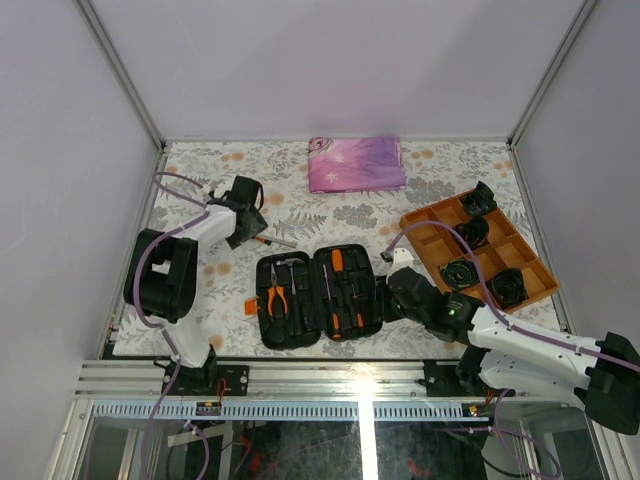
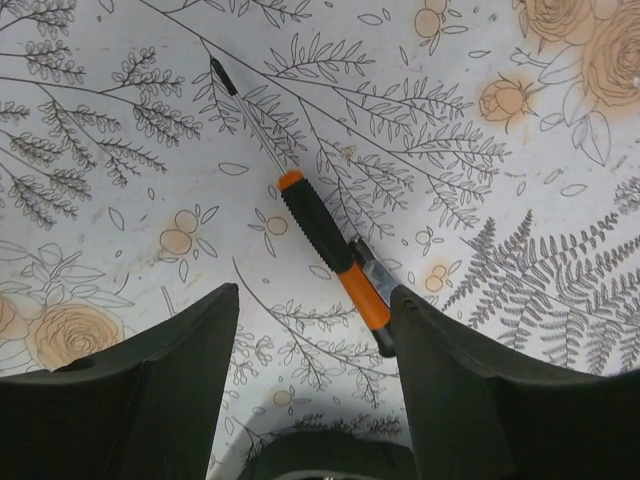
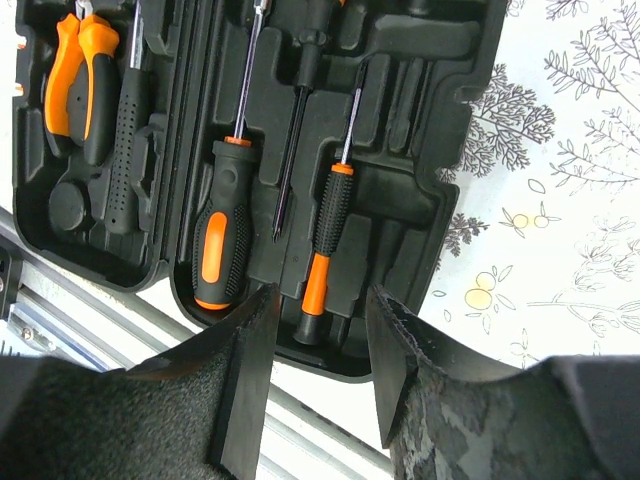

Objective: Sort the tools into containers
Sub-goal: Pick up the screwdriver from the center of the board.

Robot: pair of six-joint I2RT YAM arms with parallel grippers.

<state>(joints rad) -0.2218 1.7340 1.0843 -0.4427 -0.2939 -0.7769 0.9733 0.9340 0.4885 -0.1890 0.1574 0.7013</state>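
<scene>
The black tool case (image 1: 372, 318) lies open at the near middle, with orange-handled pliers (image 1: 277, 298) and screwdrivers (image 1: 338, 290) in its slots. One orange-and-black screwdriver (image 1: 272, 240) lies loose on the table left of the case. My left gripper (image 1: 246, 212) is open just above it. In the left wrist view the screwdriver (image 2: 325, 255) lies diagonally, its handle end by the right fingertip (image 2: 405, 305) of the left gripper (image 2: 315, 295). My right gripper (image 1: 397, 290) is open and empty at the case's right edge. In the right wrist view the right gripper (image 3: 320, 300) hovers over a slim slotted screwdriver (image 3: 328, 225).
An orange divided tray (image 1: 428, 233) with black coiled bundles (image 1: 506, 287) stands at the right. A folded pink-purple cloth (image 1: 355, 163) lies at the back. The case also holds a thick screwdriver (image 3: 220, 225), pliers (image 3: 80, 70) and a black-handled tool (image 3: 125, 130). The table's metal front rail (image 1: 300, 380) runs close below the case.
</scene>
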